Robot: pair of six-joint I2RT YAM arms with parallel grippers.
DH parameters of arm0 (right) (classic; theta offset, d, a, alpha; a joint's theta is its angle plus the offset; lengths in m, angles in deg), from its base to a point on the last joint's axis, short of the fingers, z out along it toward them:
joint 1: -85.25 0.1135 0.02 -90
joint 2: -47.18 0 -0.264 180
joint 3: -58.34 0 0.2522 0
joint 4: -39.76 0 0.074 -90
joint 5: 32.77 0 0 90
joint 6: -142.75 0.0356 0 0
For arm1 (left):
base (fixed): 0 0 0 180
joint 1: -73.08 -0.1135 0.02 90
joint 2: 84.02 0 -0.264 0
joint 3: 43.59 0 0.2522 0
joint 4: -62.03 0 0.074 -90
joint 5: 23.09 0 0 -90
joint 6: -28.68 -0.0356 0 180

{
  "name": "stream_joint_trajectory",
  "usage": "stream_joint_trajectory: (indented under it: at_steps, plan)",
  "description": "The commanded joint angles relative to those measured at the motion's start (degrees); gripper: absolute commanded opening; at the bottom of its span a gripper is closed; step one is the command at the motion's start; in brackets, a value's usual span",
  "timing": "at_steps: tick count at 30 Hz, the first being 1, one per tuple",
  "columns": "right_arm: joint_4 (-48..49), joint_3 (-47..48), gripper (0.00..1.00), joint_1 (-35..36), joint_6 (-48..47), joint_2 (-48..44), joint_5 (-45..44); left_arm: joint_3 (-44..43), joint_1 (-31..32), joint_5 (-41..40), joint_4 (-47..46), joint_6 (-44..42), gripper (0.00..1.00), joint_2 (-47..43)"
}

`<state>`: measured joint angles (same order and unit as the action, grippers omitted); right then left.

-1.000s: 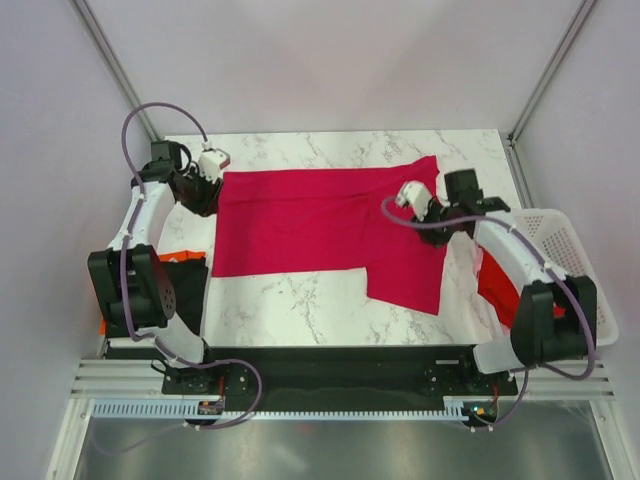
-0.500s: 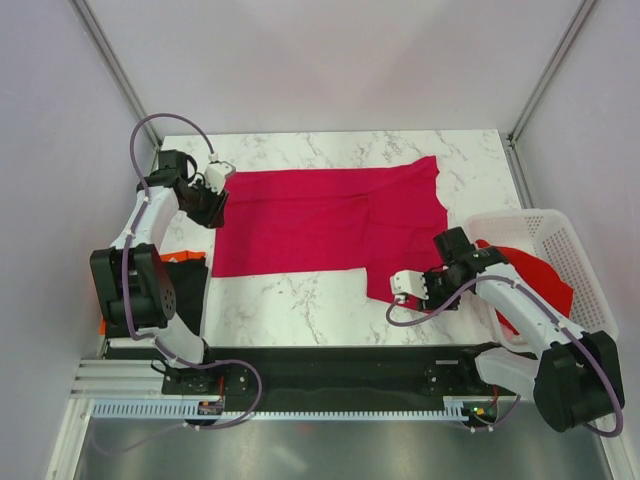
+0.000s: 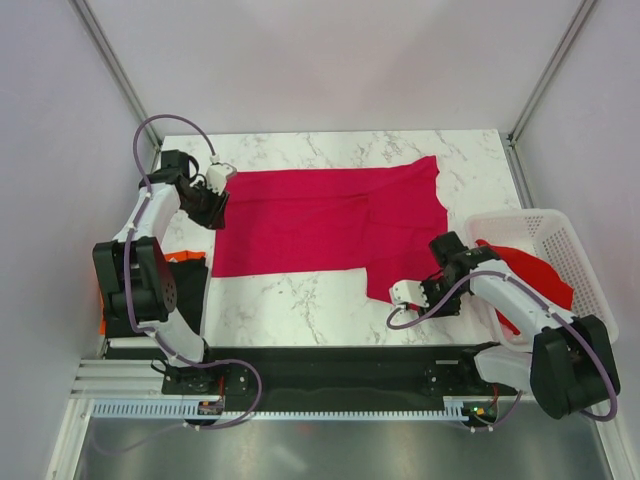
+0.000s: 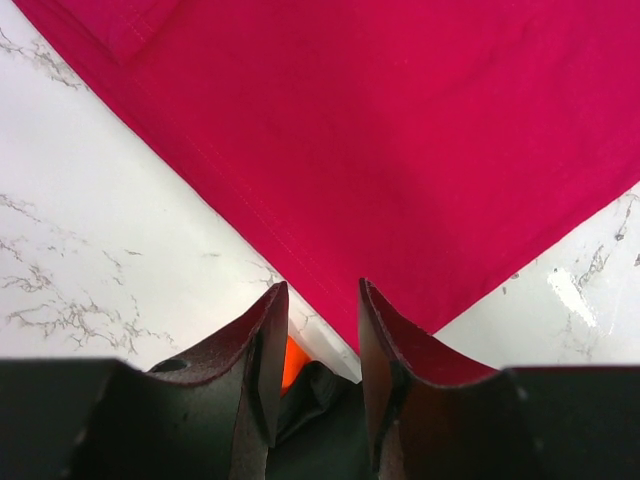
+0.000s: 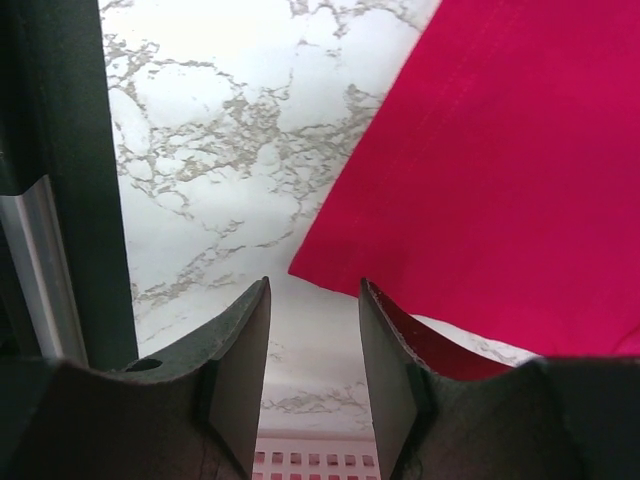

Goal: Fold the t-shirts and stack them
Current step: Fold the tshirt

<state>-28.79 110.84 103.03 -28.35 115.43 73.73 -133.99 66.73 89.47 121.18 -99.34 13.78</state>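
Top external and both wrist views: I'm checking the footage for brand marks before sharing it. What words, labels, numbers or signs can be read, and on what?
None: no view shows any readable text.
The crimson-pink t-shirt is plain, with no print or tag showing.
The white basket has bare lattice and no label.
The marble table shows only veining.

a white, grey-veined marble table [image 3: 290, 300] stands between pale lilac walls [image 3: 320, 60], with a slanted metal post [image 3: 110, 60] at each far corner. a black bar [image 3: 340, 360] edges its near side, then a brushed grey sheet [image 3: 330, 450]. the light is even.
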Motion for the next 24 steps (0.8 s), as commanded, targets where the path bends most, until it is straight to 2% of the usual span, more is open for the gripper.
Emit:
stream_joint_trajectory:
  at_steps: [1,7,14,22,24]
  plan:
    - [-1.20,-0.86,0.48,0.32,-2.92,1.18,0.82,-2.46,0.11,-0.42,1.10,1.37,0.41,0.29]
    - [1.60,-3.41,0.47,0.68,-3.71,1.89,-1.11,-2.37,0.11,-0.95,1.72,0.93,0.40,0.46]
    - [6.00,-4.90,0.41,0.94,-1.87,3.73,-2.78,-0.70,0.11,-2.44,3.39,-1.44,0.41,0.20]
    - [9.25,-5.96,0.41,1.03,0.51,2.94,-3.30,-0.18,0.11,-3.41,4.80,-3.99,0.41,0.73]
    - [10.04,-6.75,0.35,1.12,0.68,3.47,-4.09,-0.09,0.11,-3.76,5.24,-4.96,0.41,0.90]
